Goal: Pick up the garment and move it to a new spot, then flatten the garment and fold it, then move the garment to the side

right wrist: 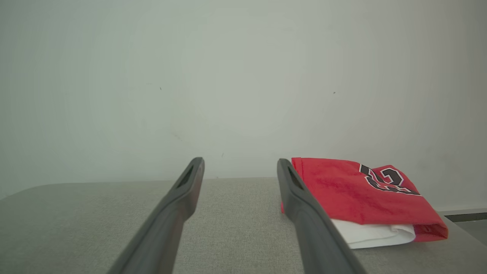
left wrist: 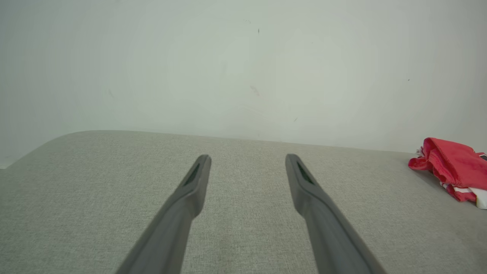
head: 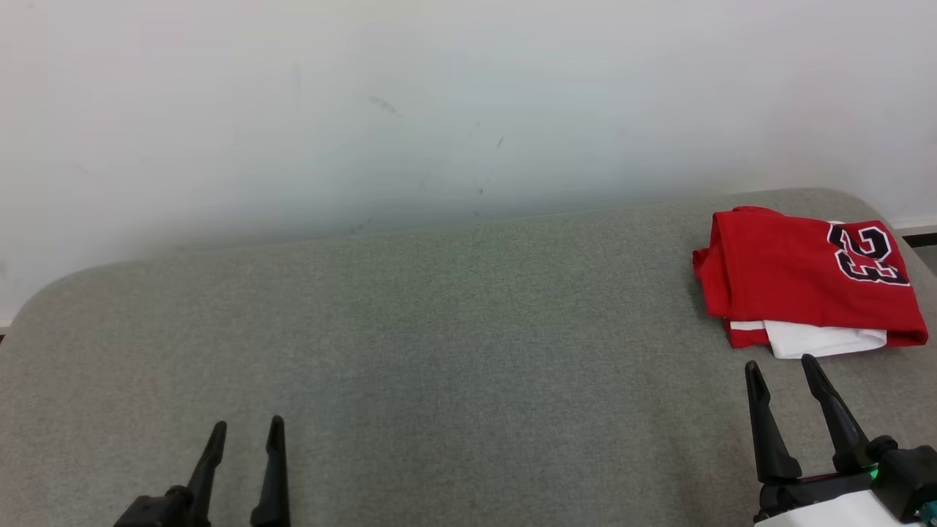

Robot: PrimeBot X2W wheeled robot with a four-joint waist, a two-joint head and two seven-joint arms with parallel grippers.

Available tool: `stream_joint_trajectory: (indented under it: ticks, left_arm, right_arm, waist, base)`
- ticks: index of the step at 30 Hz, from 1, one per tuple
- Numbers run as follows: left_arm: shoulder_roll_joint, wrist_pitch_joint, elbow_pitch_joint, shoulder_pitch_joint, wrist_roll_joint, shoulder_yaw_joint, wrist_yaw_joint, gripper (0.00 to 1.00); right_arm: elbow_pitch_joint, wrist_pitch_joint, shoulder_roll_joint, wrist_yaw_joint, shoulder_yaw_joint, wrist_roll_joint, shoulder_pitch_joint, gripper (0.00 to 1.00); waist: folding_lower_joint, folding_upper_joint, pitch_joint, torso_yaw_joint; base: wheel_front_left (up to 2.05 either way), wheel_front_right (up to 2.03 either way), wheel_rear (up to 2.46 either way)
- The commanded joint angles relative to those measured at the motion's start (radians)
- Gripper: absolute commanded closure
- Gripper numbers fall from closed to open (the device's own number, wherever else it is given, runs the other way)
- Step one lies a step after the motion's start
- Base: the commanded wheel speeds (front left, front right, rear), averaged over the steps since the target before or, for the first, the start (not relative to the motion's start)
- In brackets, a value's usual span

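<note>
Nearest, the left pincer [head: 248, 422] and the right pincer [head: 780, 361] both stand released and empty over the grey table [head: 439, 329]. Just beyond the right pincer's tips the red shirt [head: 776, 278] lies folded, well apart from the left pincer. I judge the folding and the move aside are done; nothing seems left.

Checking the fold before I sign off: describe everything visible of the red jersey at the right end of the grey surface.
The red fabric jersey lies folded into a rough flat rectangle, black white-edged numerals facing up at its right, a white layer and red-white trim showing along the near edge. It rests on the grey fabric surface near its far right corner. The open right gripper sits just in front, apparently not touching.
</note>
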Motion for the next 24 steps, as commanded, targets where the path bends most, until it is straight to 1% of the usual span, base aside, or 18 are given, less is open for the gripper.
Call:
stream_joint_trajectory:
  ticks: [1,17,18,22,24]
  left_arm:
    - [0.001,-0.004,0.004,0.002,0.008,0.006,-0.005,0.00]
    - [-0.003,-0.004,0.017,-0.010,0.015,0.028,-0.022,0.00]
    - [-0.005,0.000,0.017,-0.006,0.003,0.025,-0.021,1.00]
    - [-0.012,0.006,0.050,0.006,-0.006,0.026,-0.022,1.00]
    - [-0.012,0.022,0.059,-0.005,-0.044,0.035,-0.023,1.00]
  right_arm:
    - [0.004,-0.003,0.002,-0.002,0.002,0.004,-0.016,0.00]
    - [0.026,-0.003,0.017,-0.002,0.009,0.027,-0.032,0.00]
    - [0.022,0.000,0.018,0.000,0.009,0.014,-0.021,1.00]
    - [0.048,0.003,0.027,0.000,0.012,0.024,0.004,1.00]
    - [0.048,0.013,0.028,0.000,0.007,0.061,0.004,1.00]
  waist:
    - [0.0001,0.0000,0.000,0.001]
    - [0.0001,0.0000,0.001,-0.004]
    - [0.0001,0.0000,0.001,-0.004]
    - [0.0001,0.0000,0.001,-0.004]
    - [0.0001,0.0000,0.001,-0.002]
  base:
    - [0.00,0.00,0.00]
    - [0.00,0.00,0.00]
    - [0.00,0.00,0.00]
    - [0.00,0.00,0.00]
    - [0.00,0.00,0.00]
